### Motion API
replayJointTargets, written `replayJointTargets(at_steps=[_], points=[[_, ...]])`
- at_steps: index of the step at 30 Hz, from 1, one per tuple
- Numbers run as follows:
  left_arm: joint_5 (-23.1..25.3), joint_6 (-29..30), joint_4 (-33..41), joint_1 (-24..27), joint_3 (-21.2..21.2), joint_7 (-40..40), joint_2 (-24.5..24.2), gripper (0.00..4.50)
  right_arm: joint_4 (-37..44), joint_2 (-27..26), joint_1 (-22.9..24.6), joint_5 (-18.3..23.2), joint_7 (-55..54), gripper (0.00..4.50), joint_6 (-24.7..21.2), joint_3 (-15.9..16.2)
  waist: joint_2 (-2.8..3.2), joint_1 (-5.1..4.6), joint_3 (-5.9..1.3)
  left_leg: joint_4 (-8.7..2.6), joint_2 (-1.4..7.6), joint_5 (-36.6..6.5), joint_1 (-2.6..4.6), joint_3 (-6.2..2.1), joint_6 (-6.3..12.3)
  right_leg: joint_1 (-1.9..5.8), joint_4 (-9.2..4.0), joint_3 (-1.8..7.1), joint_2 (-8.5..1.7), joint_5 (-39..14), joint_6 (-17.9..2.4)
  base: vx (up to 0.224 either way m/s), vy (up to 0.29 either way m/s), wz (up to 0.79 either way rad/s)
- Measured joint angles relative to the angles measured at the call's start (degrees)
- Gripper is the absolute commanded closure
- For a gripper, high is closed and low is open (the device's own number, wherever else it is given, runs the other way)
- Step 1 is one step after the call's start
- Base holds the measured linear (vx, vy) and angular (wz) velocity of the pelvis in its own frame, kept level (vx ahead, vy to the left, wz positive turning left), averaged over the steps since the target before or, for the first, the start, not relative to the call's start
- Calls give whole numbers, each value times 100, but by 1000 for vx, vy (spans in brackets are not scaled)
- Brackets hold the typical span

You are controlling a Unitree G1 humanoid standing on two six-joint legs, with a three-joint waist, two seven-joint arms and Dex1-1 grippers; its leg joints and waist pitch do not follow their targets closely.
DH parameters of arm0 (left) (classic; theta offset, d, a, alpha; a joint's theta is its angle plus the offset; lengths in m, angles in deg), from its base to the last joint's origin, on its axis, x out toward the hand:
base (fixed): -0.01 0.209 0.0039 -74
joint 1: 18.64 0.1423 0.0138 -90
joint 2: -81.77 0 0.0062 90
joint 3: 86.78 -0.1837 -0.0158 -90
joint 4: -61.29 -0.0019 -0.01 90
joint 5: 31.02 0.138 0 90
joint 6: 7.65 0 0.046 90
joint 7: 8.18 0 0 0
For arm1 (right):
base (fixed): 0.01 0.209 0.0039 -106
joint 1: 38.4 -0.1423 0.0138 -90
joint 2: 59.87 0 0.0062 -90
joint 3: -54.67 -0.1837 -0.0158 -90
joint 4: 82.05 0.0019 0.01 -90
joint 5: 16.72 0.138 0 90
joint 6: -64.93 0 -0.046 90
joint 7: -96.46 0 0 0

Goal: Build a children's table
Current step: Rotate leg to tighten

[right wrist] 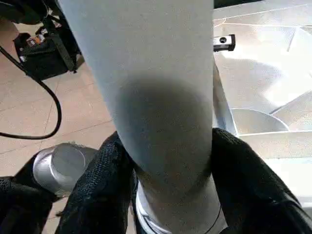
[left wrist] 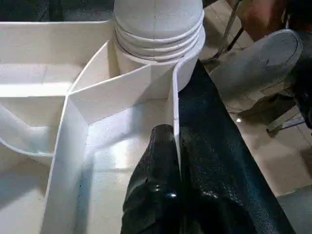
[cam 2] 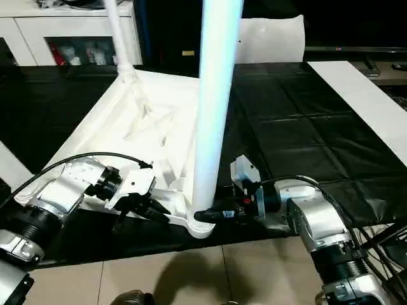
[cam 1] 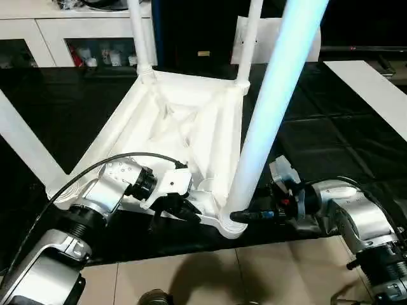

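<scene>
White plastic tabletop [cam 1: 191, 121] lies underside up on the black surface [cam 2: 299, 140], legs standing in its corner sockets. Right gripper [right wrist: 165, 195] clasps the base of the nearest leg [cam 1: 270, 108] between its fingers; left gripper [left wrist: 168, 165], beside that socket, pinches the tabletop's rim wall. Step in hand: seating this leg. Next, probably press or twist it home.

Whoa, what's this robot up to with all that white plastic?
It is putting together a children's table. The tabletop lies upside down on a black surface, with legs standing in its corner sockets. The right gripper has its jaws around the base of the nearest leg, right at its socket. The left gripper is pinched shut on the tabletop's rim beside that corner.
</scene>
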Motion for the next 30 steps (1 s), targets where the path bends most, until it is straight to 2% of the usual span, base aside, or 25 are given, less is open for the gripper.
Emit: replayJointTargets(at_steps=[4, 7, 10, 14, 16, 21, 25, 26, 27, 28, 30], points=[[-62, 207, 1, 1, 34, 35, 58, 450, 248, -116, 193, 126, -277, 251, -279, -114, 1, 14, 0, 0, 1, 0, 3, 1, -1, -1, 7, 0, 0, 0, 0, 0, 0, 0], [-55, 467, -6, 7, 149, 241, 80, 450, 374, -353, 351, 92, -780, 251, -359, -281, 1, -19, 0, 2, 3, 2, 15, 1, -3, 0, 18, 1, 1, 4, -6, 0, 0, 0], [75, 828, -113, -11, 396, 900, 210, 450, 291, -903, 399, -134, -1878, 251, -352, -534, 8, -162, -1, 1, 3, 8, 30, 0, -14, -5, 20, 3, 2, -6, 14, 0, 0, 0], [122, 1381, -205, -42, 600, 1787, 669, 450, 194, -1390, 300, -435, -3193, 252, -484, -831, 10, -439, -2, 5, 1, 11, 38, -2, -19, -12, -7, 3, 1, -7, 15, 0, 0, 0], [182, 1723, -205, -118, 658, 2310, 908, 450, 141, -1655, 213, -608, -3869, 253, -554, -945, 14, -484, -4, 5, 1, 11, 47, -5, -20, -15, -6, 3, 2, -5, 12, 0, 0, 0], [328, 2287, -204, -207, 894, 3390, 1396, 450, -180, -2299, -162, -1060, -5303, 254, -596, -1110, 19, -560, -7, -2, 2, 11, 49, -10, -20, -21, -5, 2, 8, 5, 9, 0, 0, 0], [425, 2387, -183, -242, 906, 3875, 1613, 450, -375, -2428, -392, -1346, -5770, 254, -585, -1113, 28, -575, -13, -2, -5, 10, 42, -9, -18, -20, -9, 11, 7, 20, -10, 0, 0, 0], [432, 2393, -168, -241, 905, 3898, 1617, 450, -382, -2455, -403, -1340, -5812, 220, -586, -1128, 28, -574, -13, -5, -5, 10, 41, -10, -18, -20, -9, 10, 7, 31, -24, 0, 0, 0], [436, 2396, -151, -240, 900, 3901, 1616, 450, -381, -2463, -406, -1332, -5827, 220, -584, -1137, 28, -572, -13, -10, -5, 9, 42, -9, -18, -20, -10, 9, 8, 34, -27, 0, 0, 0], [437, 2396, -144, -240, 898, 3901, 1615, 450, -381, -2468, -406, -1317, -5827, 187, -581, -1149, 28, -568, -13, -17, -5, 9, 42, -9, -19, -21, -10, 7, 8, 35, -28, 0, 0, 0], [439, 2396, -123, -236, 891, 3900, 1610, 450, -380, -2489, -405, -1295, -5822, 184, -567, -1151, 28, -567, -13, -23, -3, 9, 42, -10, -20, -22, -10, 4, 8, 36, -27, 0, 0, 0]])
